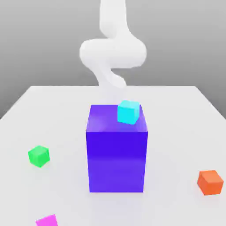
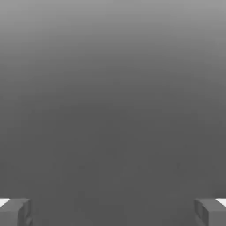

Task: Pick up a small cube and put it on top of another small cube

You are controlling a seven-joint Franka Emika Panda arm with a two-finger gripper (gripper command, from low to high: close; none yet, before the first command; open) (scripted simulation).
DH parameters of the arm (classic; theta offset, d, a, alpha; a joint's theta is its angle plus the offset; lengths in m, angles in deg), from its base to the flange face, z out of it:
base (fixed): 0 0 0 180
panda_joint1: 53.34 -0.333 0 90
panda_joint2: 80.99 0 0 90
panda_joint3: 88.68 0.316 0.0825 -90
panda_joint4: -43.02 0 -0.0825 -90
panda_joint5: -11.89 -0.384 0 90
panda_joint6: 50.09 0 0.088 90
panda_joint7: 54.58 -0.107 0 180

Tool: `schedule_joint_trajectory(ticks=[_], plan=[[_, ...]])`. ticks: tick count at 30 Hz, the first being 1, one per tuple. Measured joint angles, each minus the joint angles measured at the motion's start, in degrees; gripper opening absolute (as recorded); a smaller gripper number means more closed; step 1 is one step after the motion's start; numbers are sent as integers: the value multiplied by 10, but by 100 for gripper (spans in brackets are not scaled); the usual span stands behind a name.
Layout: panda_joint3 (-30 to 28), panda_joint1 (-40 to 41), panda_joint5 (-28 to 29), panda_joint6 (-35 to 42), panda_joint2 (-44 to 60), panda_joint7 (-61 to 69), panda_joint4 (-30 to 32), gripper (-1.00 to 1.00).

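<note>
Five cubes: one magenta cube (image 1: pixel 47 220), green cube (image 1: pixel 39 156), cyan cube (image 1: pixel 129 111), orange cube (image 1: pixel 210 182), blue block (image 1: pixel 116 154); jaws spread wide, empty.

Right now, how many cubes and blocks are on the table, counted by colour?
Small green cube: 1
Small magenta-pink cube: 1
Small orange cube: 1
Small cyan cube: 1
Big blue-violet block: 1
Total: 5

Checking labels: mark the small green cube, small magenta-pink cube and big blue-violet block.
small green cube (image 1: pixel 39 156), exterior view, front face.
small magenta-pink cube (image 1: pixel 47 220), exterior view, top face.
big blue-violet block (image 1: pixel 116 161), exterior view, front face.
</note>
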Motion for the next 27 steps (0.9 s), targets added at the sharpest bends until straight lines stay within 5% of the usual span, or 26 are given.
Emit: schedule_joint_trajectory(ticks=[18, 27], plan=[[18, 116, 46, -101, 378, -291, -23, 0], [-3, 136, 22, -153, 562, -402, -33, 0]])
